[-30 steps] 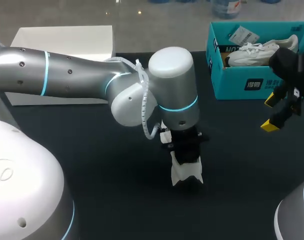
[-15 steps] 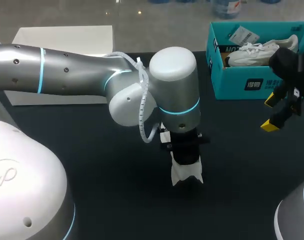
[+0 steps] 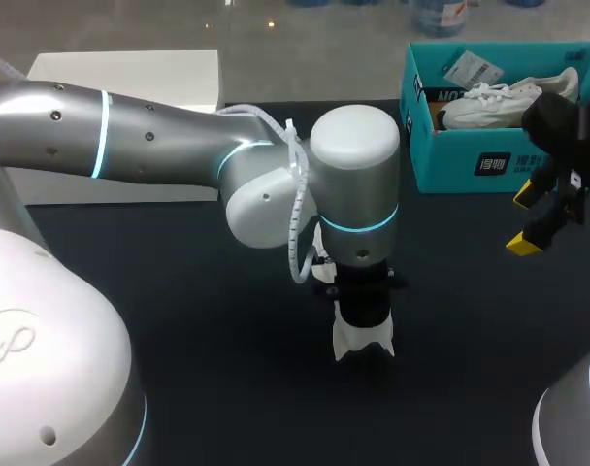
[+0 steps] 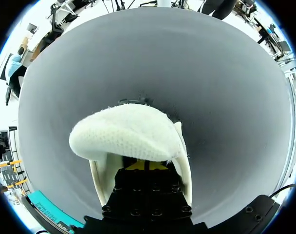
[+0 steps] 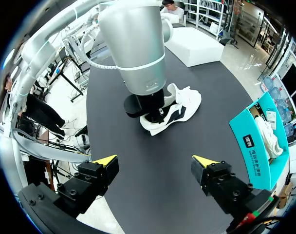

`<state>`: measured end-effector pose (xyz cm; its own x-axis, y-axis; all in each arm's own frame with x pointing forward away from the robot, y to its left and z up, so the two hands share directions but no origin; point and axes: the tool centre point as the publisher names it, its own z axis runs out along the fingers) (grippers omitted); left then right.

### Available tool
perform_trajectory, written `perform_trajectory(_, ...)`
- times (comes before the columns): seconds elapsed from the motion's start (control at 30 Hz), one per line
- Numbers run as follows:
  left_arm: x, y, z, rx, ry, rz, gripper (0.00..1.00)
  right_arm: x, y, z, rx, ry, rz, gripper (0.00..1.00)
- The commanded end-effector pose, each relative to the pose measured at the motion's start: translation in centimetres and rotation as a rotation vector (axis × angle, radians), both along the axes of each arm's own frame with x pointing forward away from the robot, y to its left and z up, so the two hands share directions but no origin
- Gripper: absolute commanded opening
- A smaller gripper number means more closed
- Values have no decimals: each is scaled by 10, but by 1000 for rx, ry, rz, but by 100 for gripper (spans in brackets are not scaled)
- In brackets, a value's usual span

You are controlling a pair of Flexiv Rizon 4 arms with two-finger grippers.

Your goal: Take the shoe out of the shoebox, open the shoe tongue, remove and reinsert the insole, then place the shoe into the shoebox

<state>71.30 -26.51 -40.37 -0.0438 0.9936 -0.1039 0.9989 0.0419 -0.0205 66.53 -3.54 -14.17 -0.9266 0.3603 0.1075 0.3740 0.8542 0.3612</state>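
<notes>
Shoe lies on the dark table, out of the blue box. The left gripper is right on top of it, pointing down into its opening. A soft white flap of the shoe, maybe the tongue, bends over just ahead of it. I cannot tell if this gripper is pinching the flap or only pushing on it. The right gripper is wide open and holds nothing. The shoe is well ahead of it, and its long side runs mostly across, not toward it. So the left arm is much nearer, and I think it should do the tongue job. Another white shoe sits in the box, near the right gripper.
</notes>
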Motion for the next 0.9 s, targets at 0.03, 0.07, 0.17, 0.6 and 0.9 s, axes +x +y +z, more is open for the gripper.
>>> perform_trajectory(0.03,4,1,0,-8,-33,4,0,2,0,-1,-2,3,1,100)
perform_trajectory(0.07,5,1,3,-13,-38,3,0,2,0,-1,-2,3,1,100)
perform_trajectory(0.17,10,2,13,-25,-64,2,0,2,0,-1,-2,3,1,100)
perform_trajectory(0.6,48,-2,45,-54,-141,18,0,2,0,-1,-2,3,1,100)
perform_trajectory(0.9,69,-4,51,-31,-161,23,0,2,0,-1,-2,3,1,100)
